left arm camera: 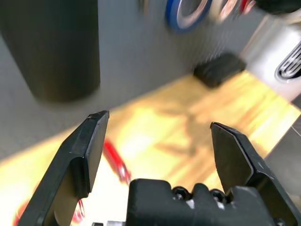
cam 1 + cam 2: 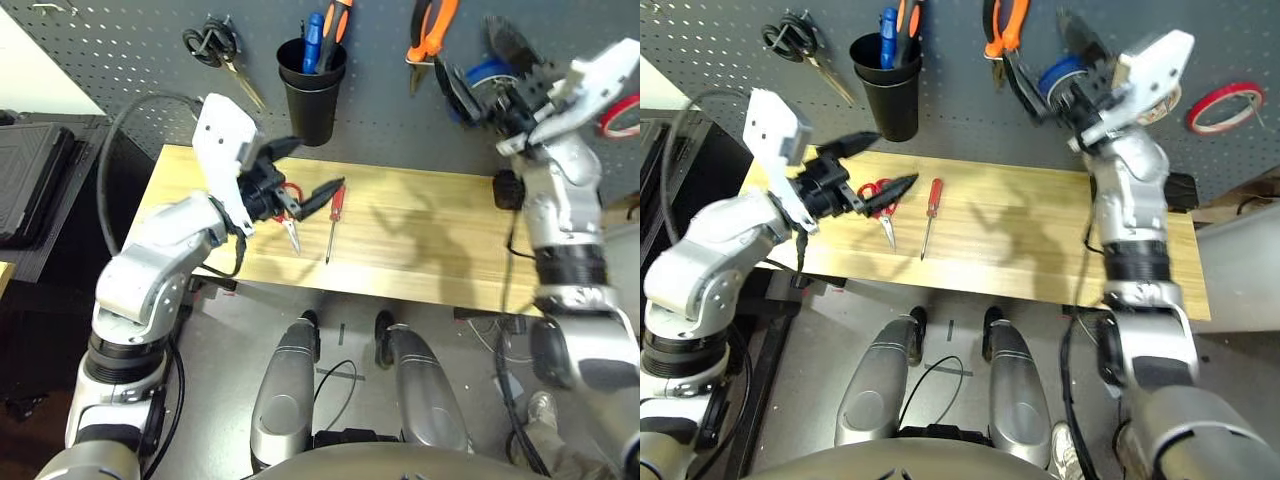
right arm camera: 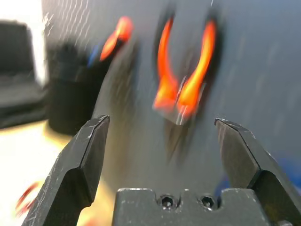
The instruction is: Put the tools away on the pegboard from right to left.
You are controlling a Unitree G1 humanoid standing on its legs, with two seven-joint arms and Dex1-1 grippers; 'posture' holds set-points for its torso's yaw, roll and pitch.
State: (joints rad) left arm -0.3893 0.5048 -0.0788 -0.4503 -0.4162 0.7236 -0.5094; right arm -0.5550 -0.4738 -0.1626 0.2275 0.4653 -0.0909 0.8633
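Orange-and-black pliers (image 2: 432, 35) hang on the dark grey pegboard (image 2: 120, 40). My right gripper (image 2: 485, 65) is open just in front of them, a little to their right, with nothing between its fingers; its wrist view faces the pliers (image 3: 186, 70). A thin red tape ring (image 2: 620, 115) hangs at the far right. Small red-handled scissors (image 2: 290, 215) and a slim red-handled screwdriver (image 2: 335, 220) lie on the wooden table (image 2: 430, 240). My left gripper (image 2: 305, 172) hovers open high above the table.
A black cup (image 2: 312, 90) on the pegboard holds blue and orange-handled tools. Black-handled scissors (image 2: 210, 45) hang at upper left. A blue tape roll (image 2: 490, 75) hangs behind my right gripper. A black block (image 2: 507, 188) sits at the table's right end.
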